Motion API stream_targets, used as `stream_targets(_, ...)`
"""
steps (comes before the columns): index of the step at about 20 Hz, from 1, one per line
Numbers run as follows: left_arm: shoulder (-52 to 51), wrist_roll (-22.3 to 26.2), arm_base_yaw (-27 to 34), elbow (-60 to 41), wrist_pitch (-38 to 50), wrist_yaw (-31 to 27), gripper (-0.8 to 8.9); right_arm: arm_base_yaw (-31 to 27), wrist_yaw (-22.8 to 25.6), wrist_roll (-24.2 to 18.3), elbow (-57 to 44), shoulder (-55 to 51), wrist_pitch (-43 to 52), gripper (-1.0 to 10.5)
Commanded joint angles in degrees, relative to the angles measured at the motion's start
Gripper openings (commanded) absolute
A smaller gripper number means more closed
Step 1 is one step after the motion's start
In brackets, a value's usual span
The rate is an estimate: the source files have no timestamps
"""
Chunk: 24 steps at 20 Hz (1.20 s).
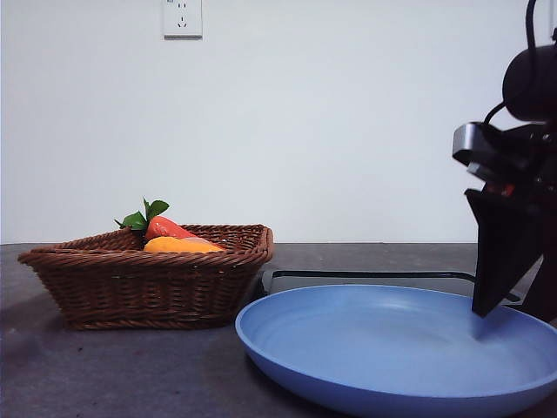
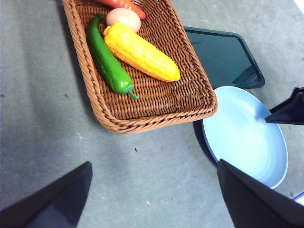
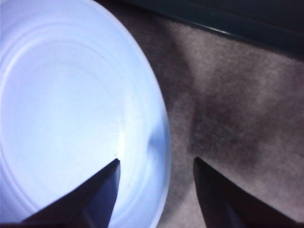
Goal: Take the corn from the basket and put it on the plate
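The yellow-orange corn [image 2: 141,52] lies in the brown wicker basket [image 2: 142,124], beside a green vegetable. In the front view the corn [image 1: 183,246] just clears the rim of the basket [image 1: 130,287] at the left. The light blue plate [image 1: 392,348] sits to the right of the basket and holds nothing. My right gripper [image 3: 156,160] is open and low at the far right edge of the plate [image 3: 61,104], one jaw inside the rim and one outside. The same gripper [image 1: 487,305] shows dark at the right. My left gripper [image 2: 153,163] is open, high above the table, near the basket's end.
The basket also holds a red-orange carrot [image 1: 165,228] with green leaves, a long green vegetable [image 2: 107,57] and a small round pinkish item [image 2: 123,18]. A flat black tray [image 2: 221,52] lies behind the plate [image 2: 242,133], next to the basket.
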Motion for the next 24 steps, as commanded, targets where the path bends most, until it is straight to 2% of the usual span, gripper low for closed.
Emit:
stream_targets(1,0.28,-0.22,-0.11,1.14,0.57,0.31,4.29,0.7,0.0,0.28,0.92,2.05,1.09,1.9)
stream_targets(8,0.28,-1.6,-0.13,1.14,1.64,0.31,4.29,1.07,0.35,0.31,0.92,3.21,1.57,0.0)
stream_targets(17,1.84,-3.3,-0.26,1.33,3.28,0.31,4.28,0.11,0.46,0.96,1.05,1.62,0.55,0.0)
stream_targets(20,4.07,-5.77,-0.94,1.84,5.9,0.31,4.28,-0.55,0.66,0.96,1.07,-1.4,-0.98,0.0)
stream_targets(24,8.81,-9.55,-3.32,3.04,11.74,0.26,4.28,-2.08,3.34,0.85,1.07,-7.58,-4.26,0.0)
